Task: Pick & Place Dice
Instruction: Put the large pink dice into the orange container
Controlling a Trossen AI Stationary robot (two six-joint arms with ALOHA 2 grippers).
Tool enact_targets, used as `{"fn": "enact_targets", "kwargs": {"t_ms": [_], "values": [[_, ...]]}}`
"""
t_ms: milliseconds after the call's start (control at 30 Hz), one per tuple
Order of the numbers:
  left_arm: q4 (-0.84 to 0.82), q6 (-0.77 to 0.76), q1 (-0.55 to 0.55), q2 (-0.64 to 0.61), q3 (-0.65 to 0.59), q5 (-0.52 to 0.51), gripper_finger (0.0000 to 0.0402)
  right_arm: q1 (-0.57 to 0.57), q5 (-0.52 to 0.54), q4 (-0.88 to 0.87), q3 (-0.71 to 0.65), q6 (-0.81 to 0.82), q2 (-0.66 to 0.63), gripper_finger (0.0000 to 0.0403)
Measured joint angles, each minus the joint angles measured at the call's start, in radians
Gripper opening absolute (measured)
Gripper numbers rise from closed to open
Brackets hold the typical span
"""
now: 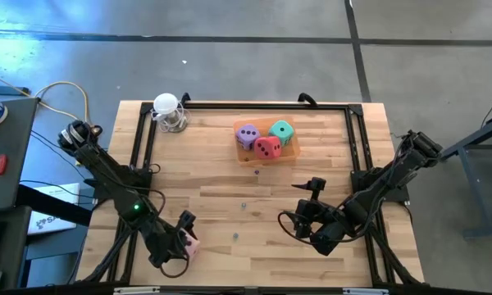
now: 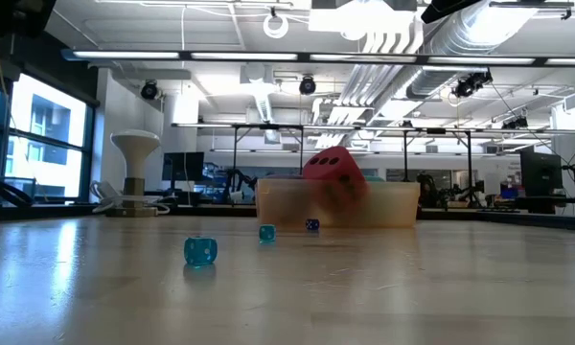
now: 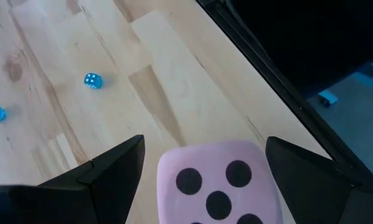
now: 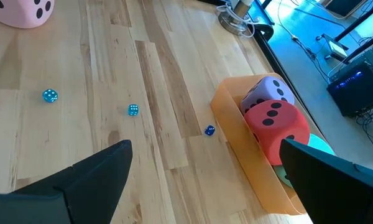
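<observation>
The pink die [image 3: 217, 186] lies on the wooden table near its front left corner, pips up, also seen as the pink die [image 1: 190, 245]. My left gripper [image 3: 204, 142] is open, one finger on each side of this die. A strip of table shows between the die and one finger [image 3: 115, 174]. The purple die [image 1: 247, 134], teal die [image 1: 282, 130] and red die [image 1: 268, 147] sit in the orange tray [image 1: 292, 151] at the far middle. My right gripper [image 4: 205, 149] hangs open over the table's right half, nothing between its fingers.
Three tiny blue dice [image 4: 50, 95], [image 4: 132, 109], [image 4: 209, 130] are scattered on the bare wood between the tray and the front edge. A white stand with a coiled cable [image 1: 168, 112] is at the far left. A black frame [image 1: 357, 139] borders the table.
</observation>
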Motion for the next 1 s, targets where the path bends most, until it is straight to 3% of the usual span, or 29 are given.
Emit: {"fn": "enact_targets", "kwargs": {"t_ms": [367, 533, 1000], "values": [[0.022, 0.039, 0.000, 0.000, 0.000, 0.025, 0.0326, 0.000, 0.000, 0.000, 0.000, 0.000, 0.000, 0.0400], [0.093, -0.015, 0.000, 0.000, 0.000, -0.089, 0.0326, 0.000, 0.000, 0.000, 0.000, 0.001, 0.000, 0.0400], [0.159, -0.047, 0.000, 0.000, 0.000, -0.136, 0.0336, 0.000, 0.000, 0.000, 0.000, 0.001, 0.000, 0.0400]]}}
